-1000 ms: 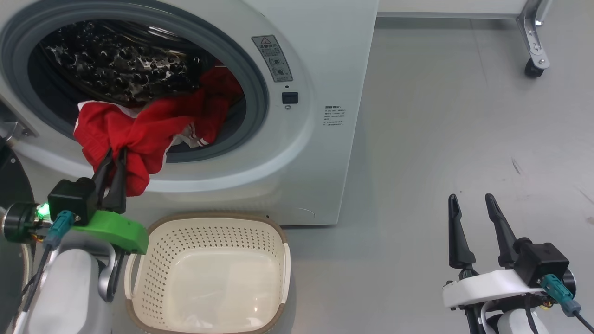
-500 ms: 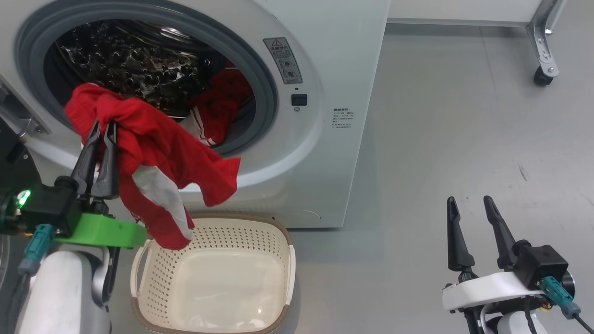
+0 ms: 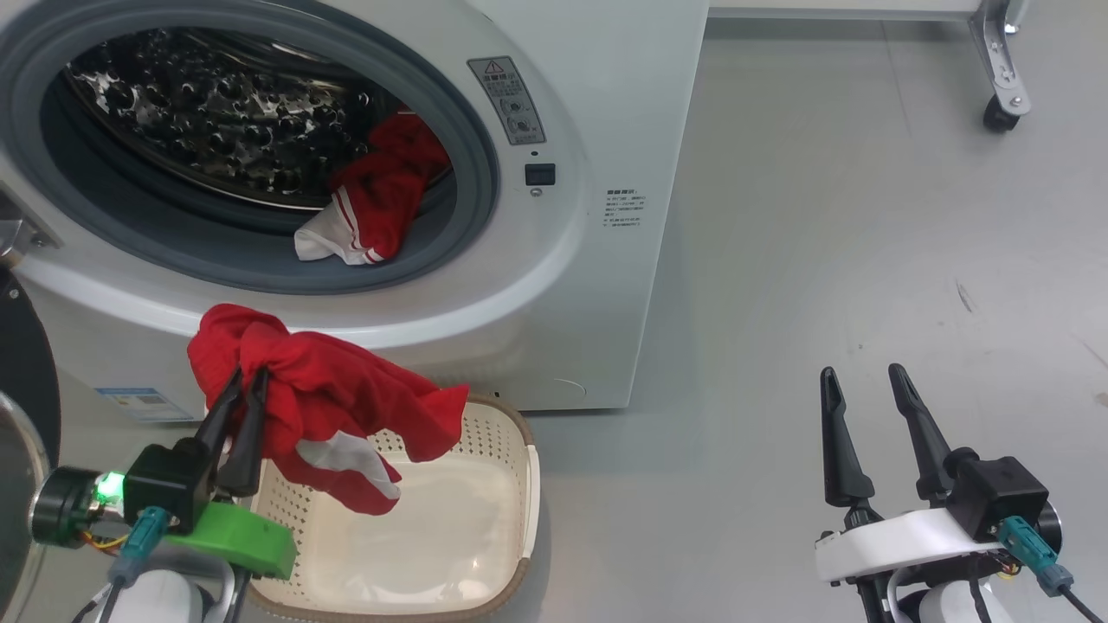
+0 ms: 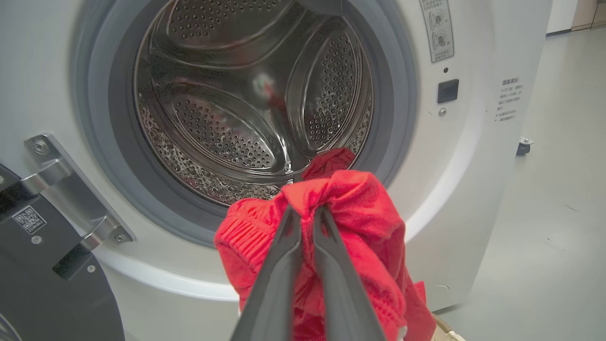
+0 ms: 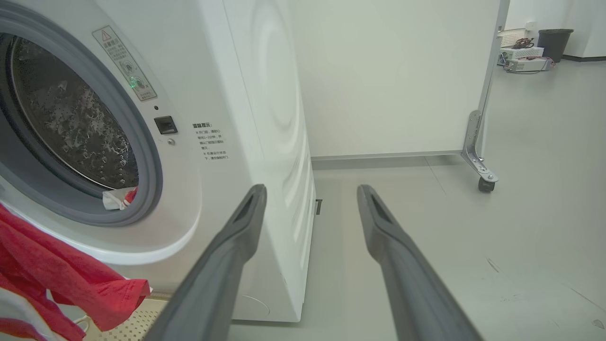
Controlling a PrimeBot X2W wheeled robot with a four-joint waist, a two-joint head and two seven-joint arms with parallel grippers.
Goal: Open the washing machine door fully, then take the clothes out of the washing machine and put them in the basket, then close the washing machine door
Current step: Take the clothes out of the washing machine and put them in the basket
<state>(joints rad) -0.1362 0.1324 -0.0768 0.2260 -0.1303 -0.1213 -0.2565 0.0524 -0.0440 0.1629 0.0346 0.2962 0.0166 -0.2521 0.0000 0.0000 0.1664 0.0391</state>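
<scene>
Head view: left claw [image 3: 247, 377] pinches clothes [image 3: 346, 389] over basket [image 3: 489, 433], ready to drop. More clothes inside washer [image 3: 606, 303]. Right claw [image 3: 861, 374] wide, empty.

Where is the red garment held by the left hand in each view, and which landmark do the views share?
Head view: red garment at lower left, pinched in the left hand, over the basket.
Left wrist view: red garment at bottom centre, around the fingers.
Right wrist view: red garment in the lower left corner.
Shared landmark: the small black square on the washing machine, right of its opening.
</scene>
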